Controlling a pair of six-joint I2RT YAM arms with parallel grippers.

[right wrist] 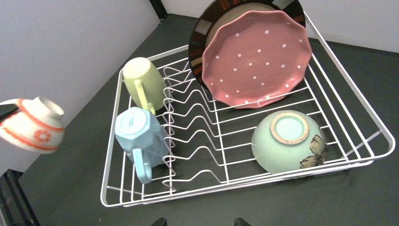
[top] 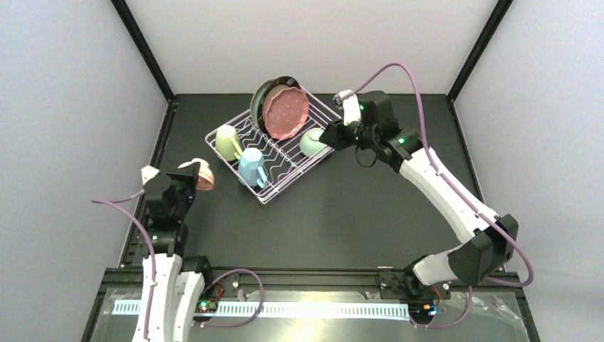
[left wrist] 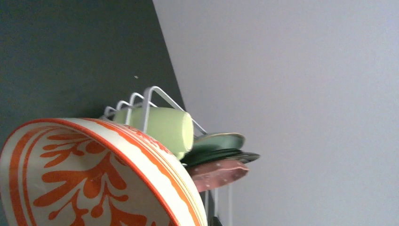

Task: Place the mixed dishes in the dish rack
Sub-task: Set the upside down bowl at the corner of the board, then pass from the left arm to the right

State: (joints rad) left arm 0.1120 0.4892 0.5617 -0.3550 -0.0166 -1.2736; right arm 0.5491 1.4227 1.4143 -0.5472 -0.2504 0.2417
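Left gripper [top: 189, 180] pinches the orange-patterned bowl [top: 200, 173] aloft, left of the dish rack [top: 266, 199], while the right gripper [top: 327, 136] gapes wide at its right side; next I'd expect a swing over the rack and a gentle lowering.

a dark tabletop [top: 342, 214] sits between pale grey walls [top: 64, 107] and black corner posts [top: 142, 46].
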